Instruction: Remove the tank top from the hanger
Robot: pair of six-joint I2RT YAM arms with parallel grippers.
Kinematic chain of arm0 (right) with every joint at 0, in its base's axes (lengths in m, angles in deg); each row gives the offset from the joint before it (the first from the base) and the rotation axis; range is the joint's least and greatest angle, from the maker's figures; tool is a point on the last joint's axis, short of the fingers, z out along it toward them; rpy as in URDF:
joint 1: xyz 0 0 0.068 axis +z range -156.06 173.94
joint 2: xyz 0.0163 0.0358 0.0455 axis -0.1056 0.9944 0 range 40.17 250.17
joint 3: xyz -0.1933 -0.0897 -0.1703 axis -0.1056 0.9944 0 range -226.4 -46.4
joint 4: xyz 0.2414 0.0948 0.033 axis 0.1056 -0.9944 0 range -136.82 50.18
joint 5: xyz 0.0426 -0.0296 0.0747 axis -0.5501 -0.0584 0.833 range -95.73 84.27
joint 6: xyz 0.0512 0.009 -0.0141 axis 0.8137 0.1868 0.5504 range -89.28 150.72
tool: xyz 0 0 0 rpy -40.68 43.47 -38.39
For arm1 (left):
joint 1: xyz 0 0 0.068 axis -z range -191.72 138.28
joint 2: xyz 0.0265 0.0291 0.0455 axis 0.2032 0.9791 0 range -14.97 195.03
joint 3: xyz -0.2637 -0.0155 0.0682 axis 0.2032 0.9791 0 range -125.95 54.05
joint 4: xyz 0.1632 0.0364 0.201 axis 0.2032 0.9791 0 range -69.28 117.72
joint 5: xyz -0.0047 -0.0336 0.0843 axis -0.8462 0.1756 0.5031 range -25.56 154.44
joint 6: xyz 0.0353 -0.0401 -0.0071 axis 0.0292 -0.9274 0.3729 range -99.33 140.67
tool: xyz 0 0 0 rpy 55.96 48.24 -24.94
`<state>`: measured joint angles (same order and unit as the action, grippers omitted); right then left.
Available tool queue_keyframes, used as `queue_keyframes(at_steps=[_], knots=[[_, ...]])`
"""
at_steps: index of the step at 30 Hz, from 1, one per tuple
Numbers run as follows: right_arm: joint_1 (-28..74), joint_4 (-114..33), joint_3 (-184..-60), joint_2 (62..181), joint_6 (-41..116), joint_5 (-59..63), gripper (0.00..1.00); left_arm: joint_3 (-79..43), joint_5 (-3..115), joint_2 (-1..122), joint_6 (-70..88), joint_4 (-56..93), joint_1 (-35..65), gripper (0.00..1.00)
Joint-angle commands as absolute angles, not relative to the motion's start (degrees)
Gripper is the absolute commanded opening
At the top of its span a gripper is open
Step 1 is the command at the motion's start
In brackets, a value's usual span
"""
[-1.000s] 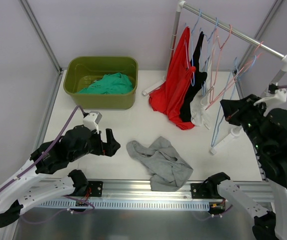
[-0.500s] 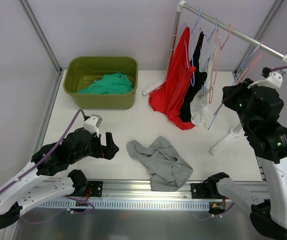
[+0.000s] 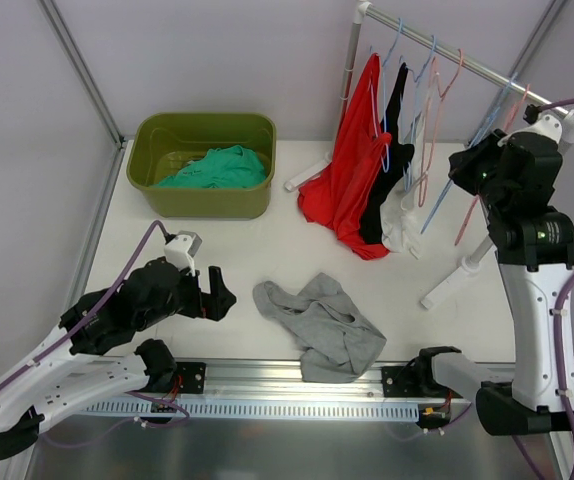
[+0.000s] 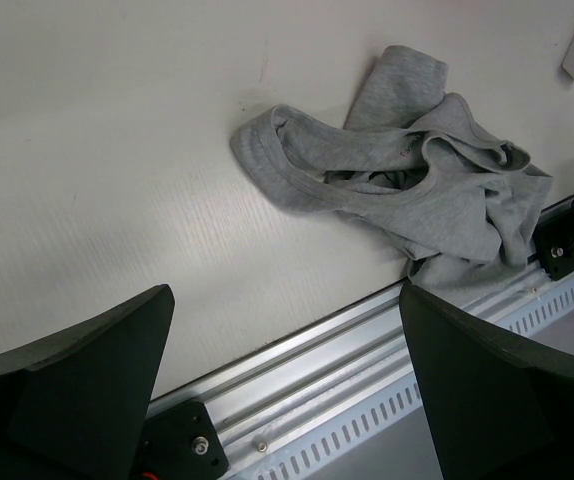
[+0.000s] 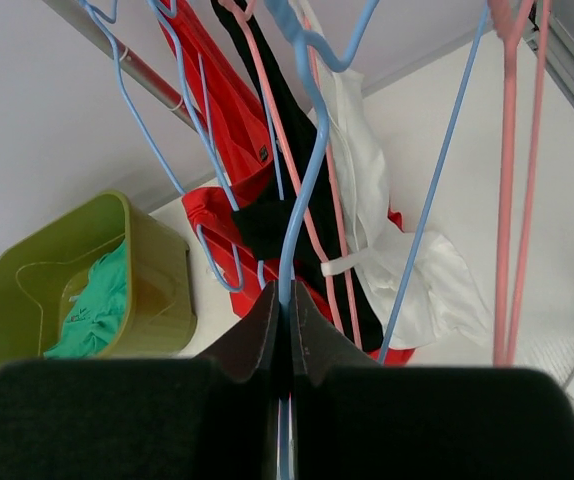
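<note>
The light-blue plastic hanger (image 5: 301,200) vanishes below into the right gripper (image 5: 285,290). That gripper's blurred black body hides the olive-green plastic tub's (image 5: 157,280) near corner. Both black fingers (image 4: 77,390) of the left gripper (image 4: 285,310) run off the bottom edge.

The grey tank top (image 4: 407,190) is soft, matt knit cloth, and the white table (image 4: 117,150) under it has a dull, finely ribbed surface. The rail (image 4: 347,370) at the table's edge is brushed metal. The green bin (image 3: 202,200) is smooth plastic with a slight sheen, and the blue hanger (image 5: 304,170) looks smooth and glossy.
</note>
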<state>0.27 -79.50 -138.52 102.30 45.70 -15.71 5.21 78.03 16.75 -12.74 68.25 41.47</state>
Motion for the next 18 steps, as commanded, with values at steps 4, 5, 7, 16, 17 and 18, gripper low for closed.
queue_keyframes(at_steps=[4,5,7,16,17,18], knots=[[-0.6,-76.5,-145.5,105.6,44.3,-12.7,0.00,5.7,78.2,16.1,-13.2,68.5,41.7,0.99],[-1.0,-76.5,-146.1,106.7,44.2,-12.8,0.00,5.7,78.2,16.1,-13.2,68.5,41.9,0.99],[-1.8,-76.5,-146.2,107.5,44.3,-12.6,0.00,5.8,78.4,16.1,-13.3,68.6,42.5,0.99],[-4.9,-74.1,-137.3,106.2,45.5,-9.4,0.00,6.1,79.2,14.6,-13.9,68.5,44.5,0.99],[-5.0,-73.6,-136.2,105.7,45.7,-9.0,0.00,6.1,79.3,14.6,-13.9,68.6,44.6,0.99],[-4.9,-72.5,-135.0,105.2,45.8,-8.9,0.00,6.1,79.3,14.6,-13.9,68.5,44.6,0.99]])
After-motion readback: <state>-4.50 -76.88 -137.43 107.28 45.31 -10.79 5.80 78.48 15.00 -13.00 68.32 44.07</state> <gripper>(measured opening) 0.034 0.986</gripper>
